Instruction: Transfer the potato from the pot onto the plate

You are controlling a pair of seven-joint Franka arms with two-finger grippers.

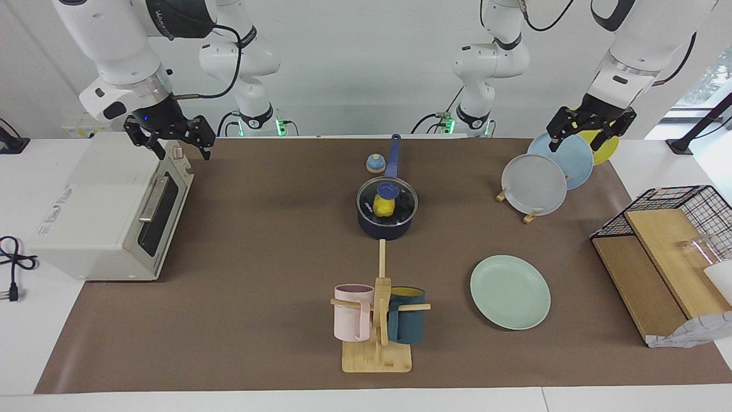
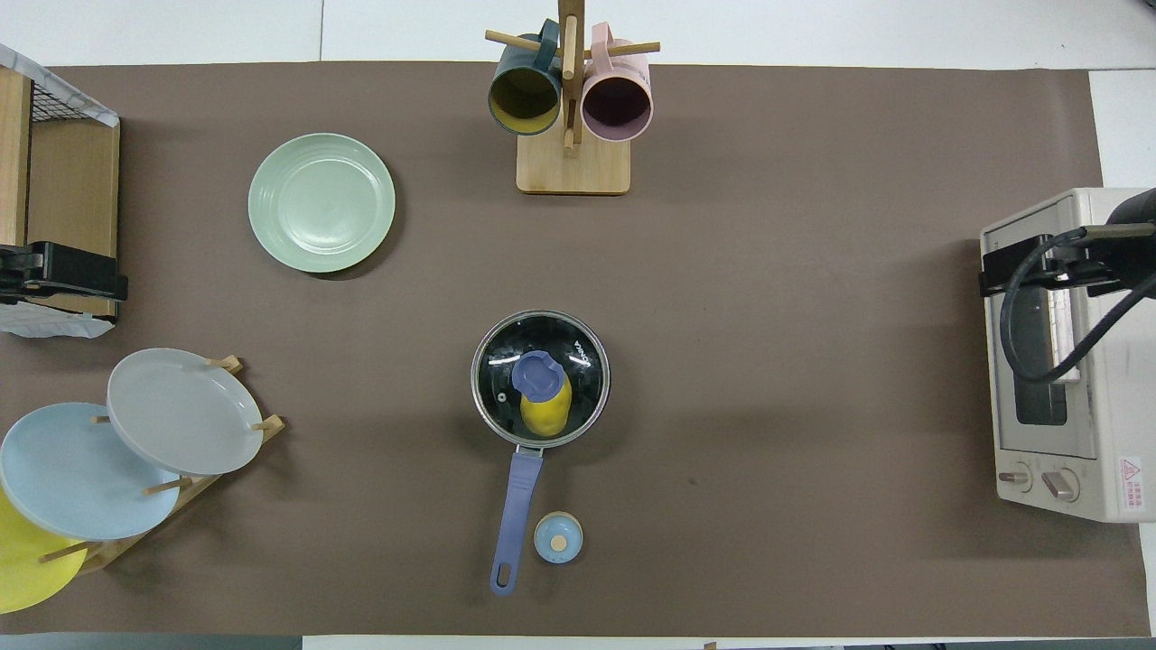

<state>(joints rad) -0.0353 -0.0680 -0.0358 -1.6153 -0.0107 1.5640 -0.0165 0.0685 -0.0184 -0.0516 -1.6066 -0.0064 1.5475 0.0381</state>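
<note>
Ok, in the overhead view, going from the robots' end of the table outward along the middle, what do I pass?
Small blue round knob beside the pot handle → pot, lid on, potato inside → mug stand with teal mug and pink mug.

Red warning triangle with small unreadable print — on a sticker on the toaster oven (image 2: 1066, 361), by its knobs. Lettering on the pot lid (image 2: 540, 379) — too small to read.
</note>
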